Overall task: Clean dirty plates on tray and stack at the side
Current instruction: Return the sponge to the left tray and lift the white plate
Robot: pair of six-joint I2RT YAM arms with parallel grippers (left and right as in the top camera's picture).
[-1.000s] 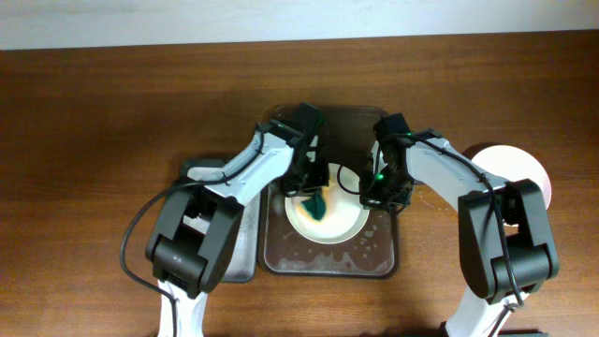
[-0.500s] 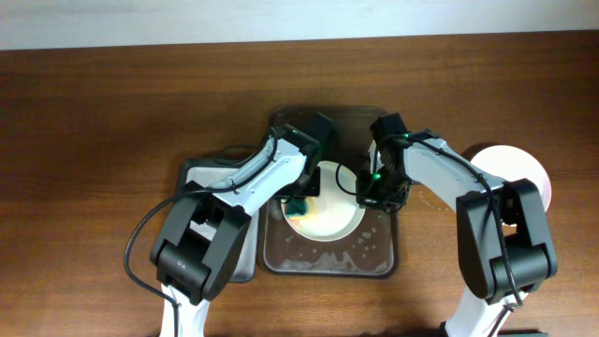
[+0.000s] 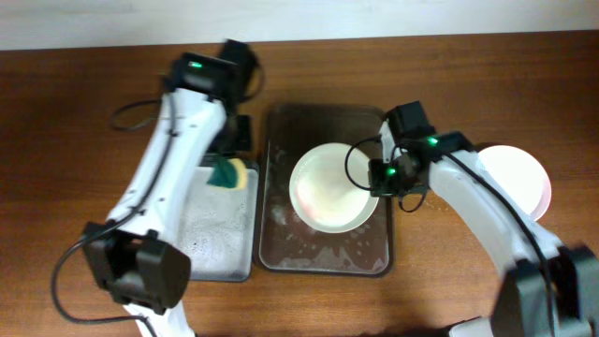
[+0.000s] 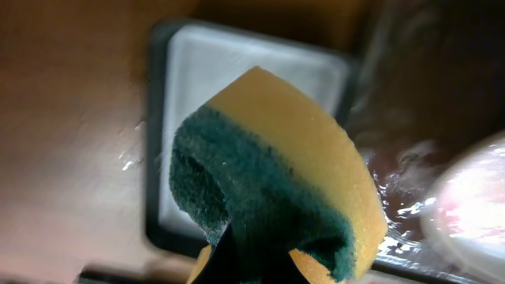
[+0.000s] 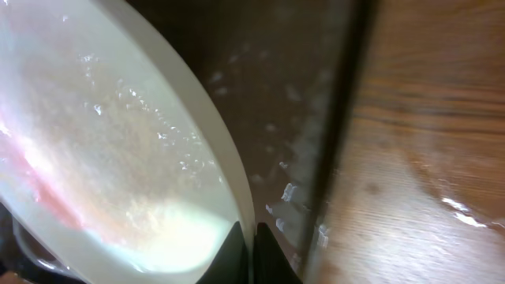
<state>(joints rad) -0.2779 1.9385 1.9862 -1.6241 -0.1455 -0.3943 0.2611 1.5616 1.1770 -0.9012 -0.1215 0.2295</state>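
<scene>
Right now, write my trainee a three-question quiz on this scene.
1. True or false: the left fingers hold the sponge above the smaller tray.
2. The right fingers pinch the soapy plate at its: A) rim, B) centre, C) nowhere.
3. Fill in: the second plate rests on the ____.
Key: 1 true; 2 A; 3 table.

The sponge [image 4: 276, 181] is green and yellow, the pale plate [image 3: 328, 192] smeared red, the tray [image 3: 281, 248] dark brown.
</scene>
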